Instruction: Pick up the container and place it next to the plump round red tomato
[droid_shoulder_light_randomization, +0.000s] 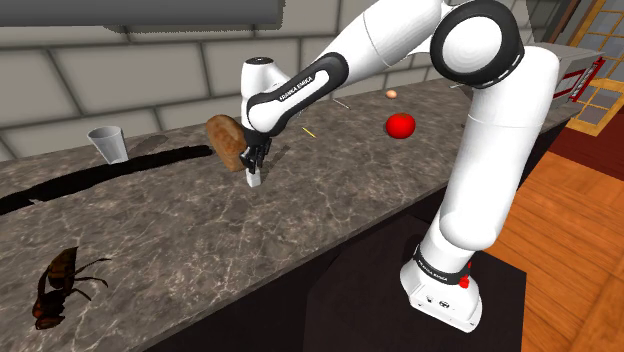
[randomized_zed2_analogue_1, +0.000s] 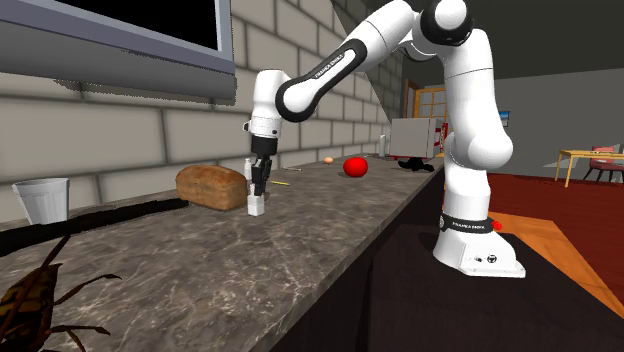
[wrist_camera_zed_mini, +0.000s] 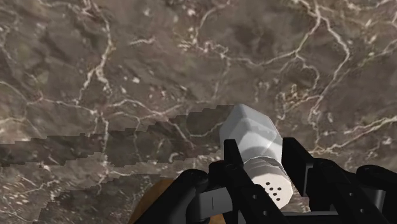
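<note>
The container (wrist_camera_zed_mini: 254, 143), a small white shaker with a dotted cap, stands upright under the gripper (wrist_camera_zed_mini: 266, 167). The two black fingers are closed onto its upper part, one on each side, with only the shaker's width between them. A hold that high leaves the base free to be set down flat. From the second exterior view I cannot tell whether the base touches the dark marbled counter (droid_shoulder_light_randomization: 200, 235) or hangs just above it.

In the shoulder view, a brown loaf (droid_shoulder_light_randomization: 226, 140) lies just beside the shaker at eleven o'clock. That closeness likely explains the straight-down reach, which keeps the fingers off the bread.

The round red tomato (droid_shoulder_light_randomization: 401, 125) sits well apart at about two o'clock, with open counter in between, so the carry looks unobstructed. A small egg (droid_shoulder_light_randomization: 392, 93) rests at twelve o'clock of the tomato, near the wall, so the near side seems the safer spot to set down.

Farther out, a pale cup (droid_shoulder_light_randomization: 108, 143) stands at ten o'clock and a brown insect (droid_shoulder_light_randomization: 55, 285) lies at eight o'clock, both away from the likely path.
</note>
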